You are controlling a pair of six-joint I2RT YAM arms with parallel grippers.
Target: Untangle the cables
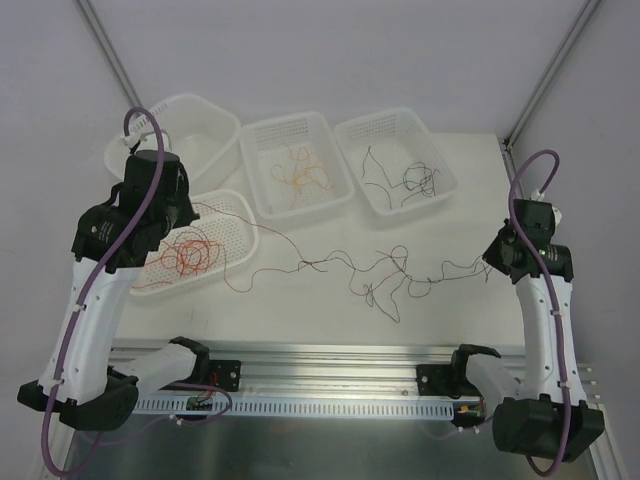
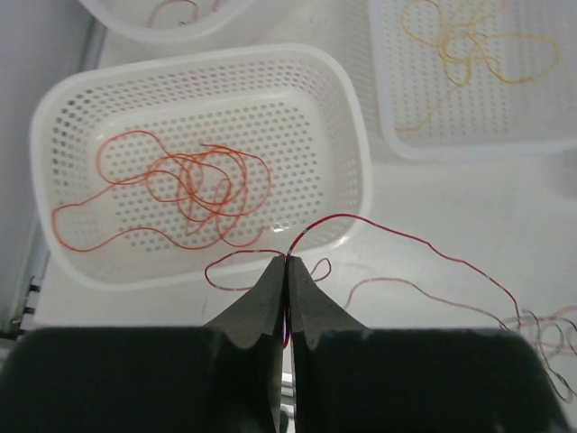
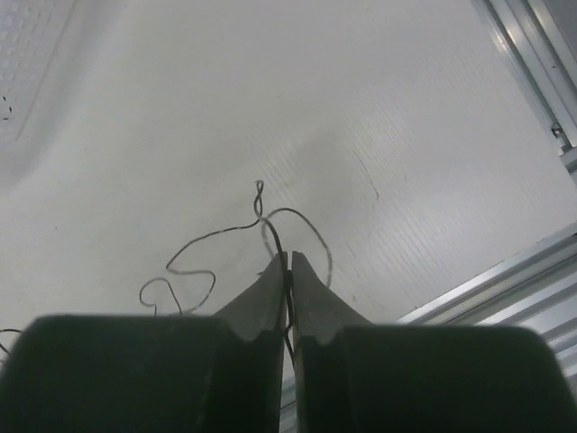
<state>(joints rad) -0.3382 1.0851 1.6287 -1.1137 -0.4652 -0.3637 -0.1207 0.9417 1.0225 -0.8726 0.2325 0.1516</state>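
Left hand is pinching the red wire; right hand is pinching the dark wire. Cables are lying knotted mid-frame on the bench. Suggest separating slowly, watching for snags, red going toward the left-frame basket.

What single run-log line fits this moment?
left jaws: shut on red cable | right jaws: shut on black cable | tangle: strung between them over table

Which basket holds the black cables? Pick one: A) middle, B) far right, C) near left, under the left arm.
B: the black cables lie in the far-right basket; the middle basket holds orange cables, the near-left basket red-orange cables.
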